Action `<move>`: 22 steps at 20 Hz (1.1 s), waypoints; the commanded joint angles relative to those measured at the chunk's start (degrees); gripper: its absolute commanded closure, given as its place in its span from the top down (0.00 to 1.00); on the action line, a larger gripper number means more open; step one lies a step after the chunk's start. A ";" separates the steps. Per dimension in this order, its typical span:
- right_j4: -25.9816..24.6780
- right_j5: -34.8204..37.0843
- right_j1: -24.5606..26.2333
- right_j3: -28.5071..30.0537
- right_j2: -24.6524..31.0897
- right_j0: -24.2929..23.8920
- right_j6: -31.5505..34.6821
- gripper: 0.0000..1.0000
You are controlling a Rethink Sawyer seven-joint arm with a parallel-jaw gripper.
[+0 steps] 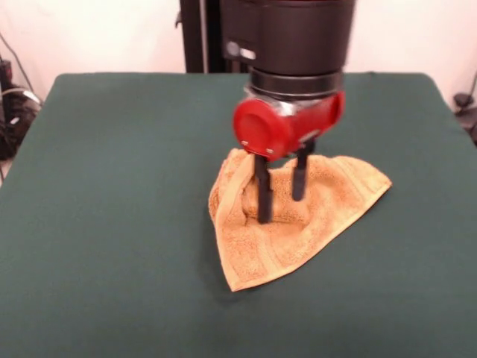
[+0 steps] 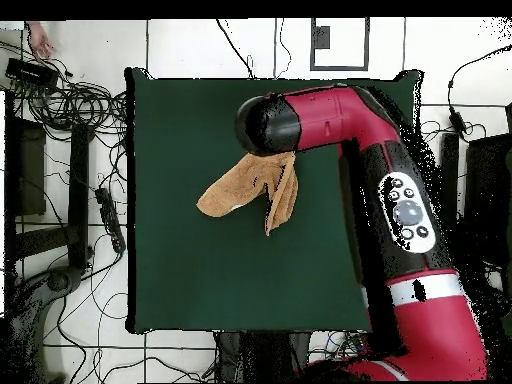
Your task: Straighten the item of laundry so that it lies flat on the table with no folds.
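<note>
A large table draped in plain dark green cloth (image 1: 112, 186) carries a crumpled orange-tan terry towel (image 1: 298, 239) near its middle. The red-and-black gripper (image 1: 282, 209) stands upright over the towel, its fingers spread apart and hanging well above the bunched folds.

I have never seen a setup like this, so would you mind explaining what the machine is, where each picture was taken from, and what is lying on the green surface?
The machine is a Sawyer robot: one red and black arm whose working end is a gripper with two dark fingers. One picture comes from a camera across the table, facing the robot, so the arm drops in from the top. The other looks straight down from above, with the robot's base at the bottom, so the two pictures are turned half round against each other. The table is covered in dark green cloth. On it lies a small orange-tan towel, rumpled and folded over itself. The fingers stand apart, their tips well above the towel's raised middle; they do not pinch it.
</note>
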 commanded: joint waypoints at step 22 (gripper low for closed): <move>0.11 -13.40 -3.73 21.82 -0.92 -1.64 7.80 1.00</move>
